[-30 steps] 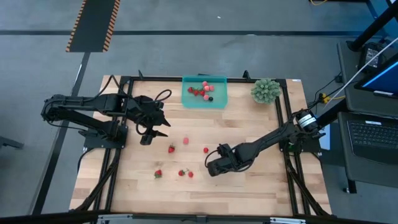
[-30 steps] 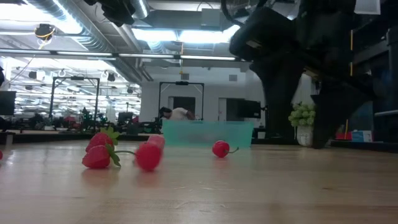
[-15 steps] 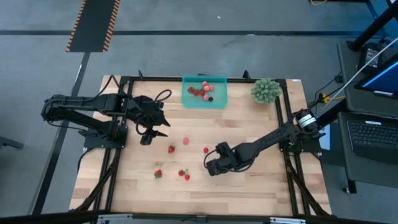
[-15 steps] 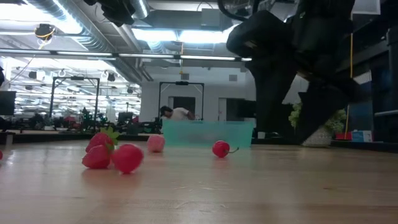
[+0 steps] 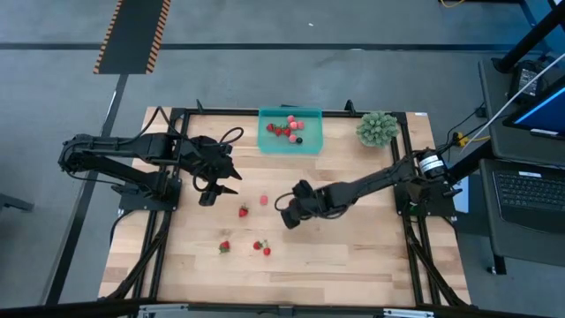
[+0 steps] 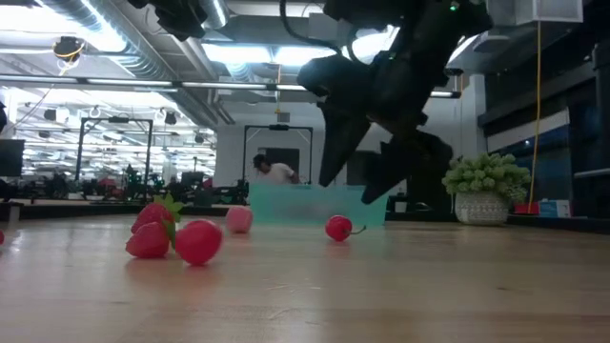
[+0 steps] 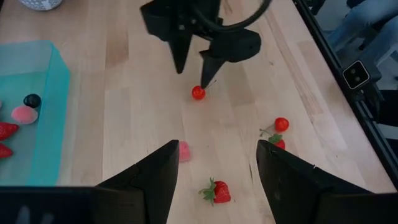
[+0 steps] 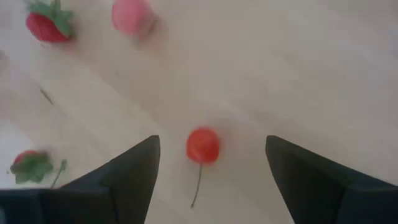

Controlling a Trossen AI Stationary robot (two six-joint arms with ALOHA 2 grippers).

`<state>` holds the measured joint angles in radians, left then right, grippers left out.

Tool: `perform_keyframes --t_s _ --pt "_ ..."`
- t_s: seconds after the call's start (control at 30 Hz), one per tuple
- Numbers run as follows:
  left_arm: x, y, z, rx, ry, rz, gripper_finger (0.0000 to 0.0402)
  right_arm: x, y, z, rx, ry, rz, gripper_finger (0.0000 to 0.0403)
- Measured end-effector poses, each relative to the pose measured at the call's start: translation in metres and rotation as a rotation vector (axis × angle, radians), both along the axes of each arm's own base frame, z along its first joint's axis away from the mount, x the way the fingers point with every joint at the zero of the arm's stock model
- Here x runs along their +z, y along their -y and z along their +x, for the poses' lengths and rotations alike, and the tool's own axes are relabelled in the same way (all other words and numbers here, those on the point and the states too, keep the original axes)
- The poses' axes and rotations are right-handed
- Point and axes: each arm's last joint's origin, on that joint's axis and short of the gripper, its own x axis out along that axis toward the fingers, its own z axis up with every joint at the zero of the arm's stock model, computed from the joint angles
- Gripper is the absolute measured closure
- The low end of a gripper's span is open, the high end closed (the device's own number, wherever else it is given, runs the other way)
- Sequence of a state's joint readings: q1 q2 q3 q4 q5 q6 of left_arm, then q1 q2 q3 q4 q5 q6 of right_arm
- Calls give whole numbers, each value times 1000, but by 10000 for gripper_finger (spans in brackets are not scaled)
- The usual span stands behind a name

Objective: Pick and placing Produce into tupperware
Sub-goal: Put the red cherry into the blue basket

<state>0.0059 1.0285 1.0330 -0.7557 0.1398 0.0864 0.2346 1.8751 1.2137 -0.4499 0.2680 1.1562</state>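
Since a second ago our right gripper (image 5: 290,215) has swung from the lower berries up to the red cherry (image 8: 203,145), jaws wide and empty above it. Our left gripper (image 5: 225,181) waits at the table's left, fingers apart, holding nothing. We should centre over the cherry, drop straight, close gently, then carry it to the container (image 5: 311,141) at the far edge.

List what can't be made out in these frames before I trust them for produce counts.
- High view: pieces in the tupperware are too small to count or identify.
- Low view: tupperware contents hidden by its blurred translucent wall.
- High view: the cherry is covered by the right gripper.
- Left wrist view: tupperware cut off by the frame edge.
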Motion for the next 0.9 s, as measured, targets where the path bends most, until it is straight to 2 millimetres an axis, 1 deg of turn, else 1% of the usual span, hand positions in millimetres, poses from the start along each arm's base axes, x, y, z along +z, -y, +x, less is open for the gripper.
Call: perform_keyframes --t_s 0.07,0.17,0.27,0.37,0.5,0.7,0.9 --pt "0 0 0 0 -1 0 194 0 5 3 18 6 -14 108" --pt "0 0 0 0 -1 0 194 -2 6 5 63 13 -37 108" --pt "0 0 0 0 -2 0 194 -7 4 11 102 43 -50 108" --pt "0 0 0 0 -4 1 194 -16 4 12 129 9 -68 108" --pt "-1 0 -1 0 -9 0 194 -24 3 14 156 -15 -86 108" --pt "-1 0 -1 0 -10 0 194 -27 -3 13 215 -35 -103 108" --pt "-1 0 -1 0 -11 0 194 -38 -5 16 244 -46 -113 109"
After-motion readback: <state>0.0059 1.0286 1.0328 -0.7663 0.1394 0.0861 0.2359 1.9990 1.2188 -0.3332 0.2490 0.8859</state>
